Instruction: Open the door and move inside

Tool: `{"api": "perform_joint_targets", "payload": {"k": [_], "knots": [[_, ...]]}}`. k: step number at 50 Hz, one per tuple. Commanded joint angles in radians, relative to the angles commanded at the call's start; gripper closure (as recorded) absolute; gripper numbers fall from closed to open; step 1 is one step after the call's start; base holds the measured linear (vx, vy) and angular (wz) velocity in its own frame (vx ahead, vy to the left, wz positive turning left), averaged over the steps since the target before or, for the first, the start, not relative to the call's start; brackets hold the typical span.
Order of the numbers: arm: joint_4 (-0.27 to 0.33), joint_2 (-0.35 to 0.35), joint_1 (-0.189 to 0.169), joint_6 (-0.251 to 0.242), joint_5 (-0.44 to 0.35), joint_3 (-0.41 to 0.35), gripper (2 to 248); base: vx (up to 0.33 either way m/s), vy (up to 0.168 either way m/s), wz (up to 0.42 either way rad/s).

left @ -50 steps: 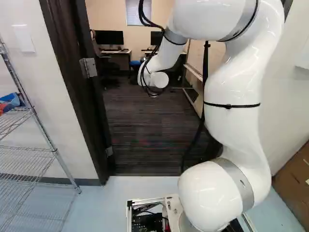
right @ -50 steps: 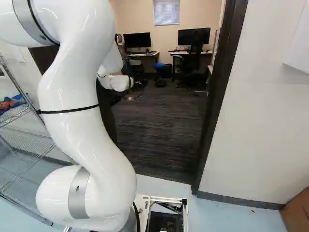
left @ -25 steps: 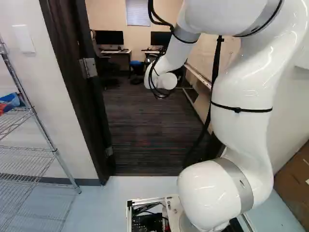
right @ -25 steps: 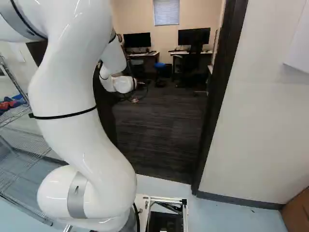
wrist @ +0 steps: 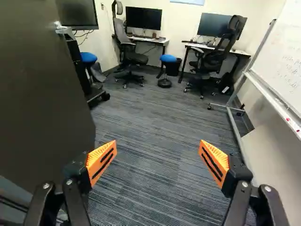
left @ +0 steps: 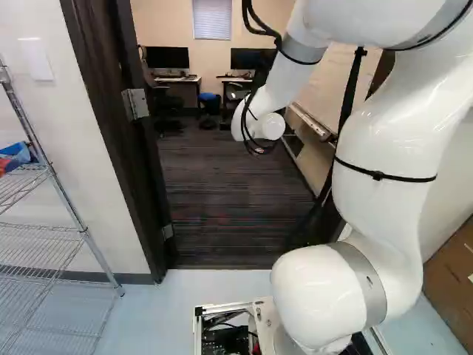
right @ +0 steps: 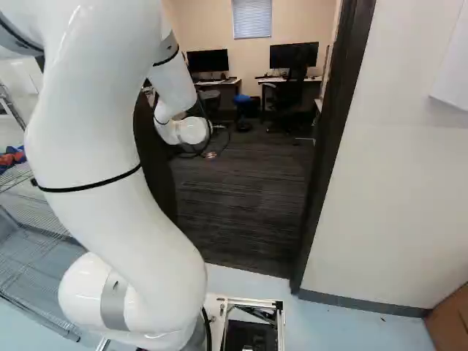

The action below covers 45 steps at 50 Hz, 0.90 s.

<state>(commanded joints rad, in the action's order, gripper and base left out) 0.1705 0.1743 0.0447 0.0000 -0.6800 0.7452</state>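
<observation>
No text, label, brand, number or sign can be read. Handwriting (wrist: 290, 68) is carried on the whiteboard (wrist: 269, 56), inboard of its side edge and above the tray (wrist: 271, 97) along its lower edge. The characters are too small and faint to be read.

Base views behind arm (left: 380, 151), sharing doorway (right: 330, 157) ahead — wrist view nearer desks (wrist: 204, 46).
</observation>
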Motion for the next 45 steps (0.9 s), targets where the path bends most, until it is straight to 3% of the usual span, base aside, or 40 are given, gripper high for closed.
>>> {"api": "perform_joint_targets", "payload": {"k": [24, 45], "knots": [[0.032, -0.078, -0.063, 0.0, 0.0, -0.085, 3, 0.0, 0.0, 0.0], [0.029, -0.091, -0.069, 0.0, -0.003, -0.102, 3, 0.0, 0.0, 0.0]]}}
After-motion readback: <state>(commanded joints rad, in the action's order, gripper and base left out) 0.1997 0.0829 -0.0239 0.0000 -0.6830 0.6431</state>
